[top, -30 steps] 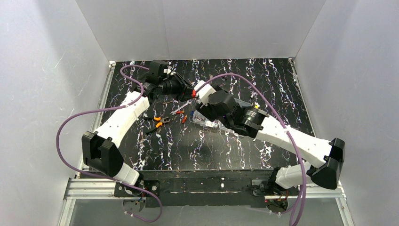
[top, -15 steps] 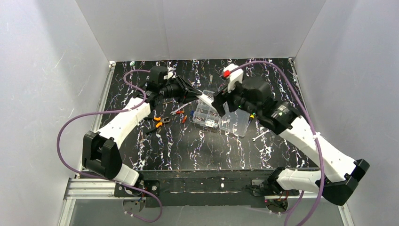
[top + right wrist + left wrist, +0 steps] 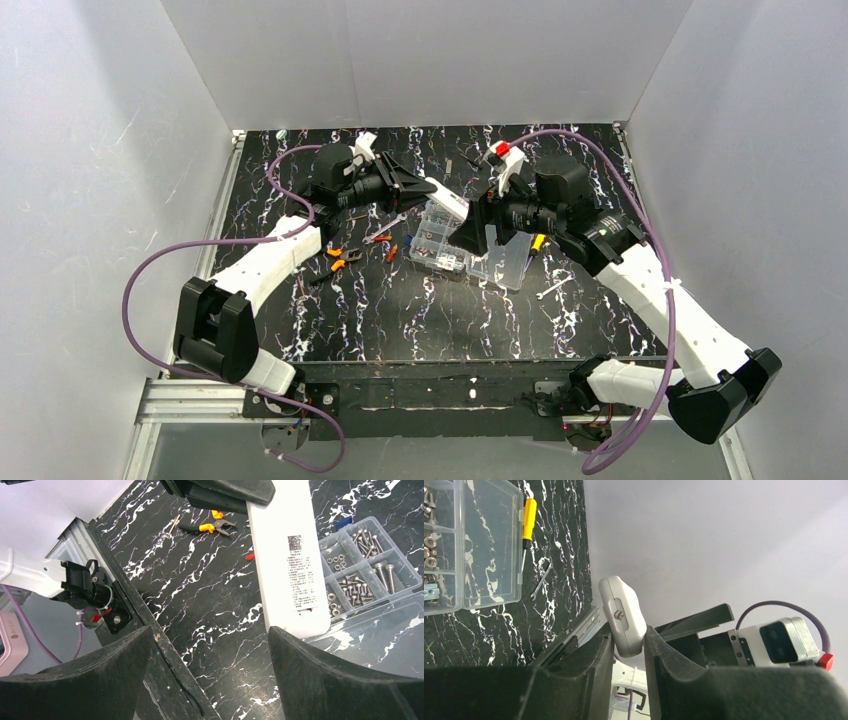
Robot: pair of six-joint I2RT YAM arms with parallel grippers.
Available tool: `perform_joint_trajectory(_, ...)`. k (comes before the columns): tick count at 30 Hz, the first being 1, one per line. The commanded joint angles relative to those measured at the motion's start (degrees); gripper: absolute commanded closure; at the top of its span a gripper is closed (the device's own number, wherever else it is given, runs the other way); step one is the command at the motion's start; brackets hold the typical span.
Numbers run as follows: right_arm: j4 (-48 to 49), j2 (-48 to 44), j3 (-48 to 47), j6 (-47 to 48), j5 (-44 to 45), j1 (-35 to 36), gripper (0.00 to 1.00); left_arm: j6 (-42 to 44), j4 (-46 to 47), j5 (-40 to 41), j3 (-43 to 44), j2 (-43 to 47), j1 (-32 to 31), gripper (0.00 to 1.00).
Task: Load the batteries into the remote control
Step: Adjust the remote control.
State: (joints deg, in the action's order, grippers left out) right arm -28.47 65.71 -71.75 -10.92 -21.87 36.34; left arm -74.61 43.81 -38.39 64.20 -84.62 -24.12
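My left gripper point(image 3: 427, 190) is shut on one end of the remote control point(image 3: 446, 204), a slim white bar held in the air over the back middle of the table. In the left wrist view the remote's end point(image 3: 622, 614) with a small screw sits pinched in the gripper point(image 3: 628, 641). My right gripper point(image 3: 474, 226) is open and empty, facing the remote's free end. In the right wrist view the remote point(image 3: 288, 562) shows a printed label face, just beyond the wide-open gripper point(image 3: 209, 632). I cannot make out any batteries.
An open clear compartment box point(image 3: 482, 256) of screws lies under the remote, also seen in the right wrist view point(image 3: 395, 587). A yellow screwdriver point(image 3: 537, 241), a small wrench point(image 3: 551, 288), orange-handled pliers point(image 3: 338, 259) and small red pieces point(image 3: 391, 252) lie around it.
My right arm has pulled back to the right from over the box and turned to face the remote. My left gripper has lifted and carried the remote slightly right.
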Motion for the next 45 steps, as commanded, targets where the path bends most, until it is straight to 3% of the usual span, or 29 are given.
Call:
perform_joint_trajectory(1, 2.3, -0.86, 0.29, -0.29, 2.98, -0.3, 0.07, -0.22, 5.33, -5.3, 1.88, 2.77, -0.14, 1.0)
perform_joint_trajectory(8, 3.09, -2.64, 0.09, 3.17, 10.68, -0.47, 0.07, 0.93, 4.9, -8.11, 1.25, 3.41, -0.14, 1.0)
perform_joint_trajectory(26, 2.88, 0.39, 1.13, 5.04, 1.6, -2.32, 0.13, -1.31, 10.6, -12.01, 1.69, 2.72, -0.14, 1.0)
perform_joint_trajectory(39, 3.9, 0.79, 1.87, 4.72, 0.95, -2.63, 0.26, -5.55, 17.1, -13.68, 2.3, 0.94, -0.14, 1.0)
perform_joint_trajectory(45, 4.38, 0.01, 1.78, 4.6, 1.74, -2.68, 0.19, -5.12, 16.31, -14.22, 2.36, 0.82, -0.14, 1.0)
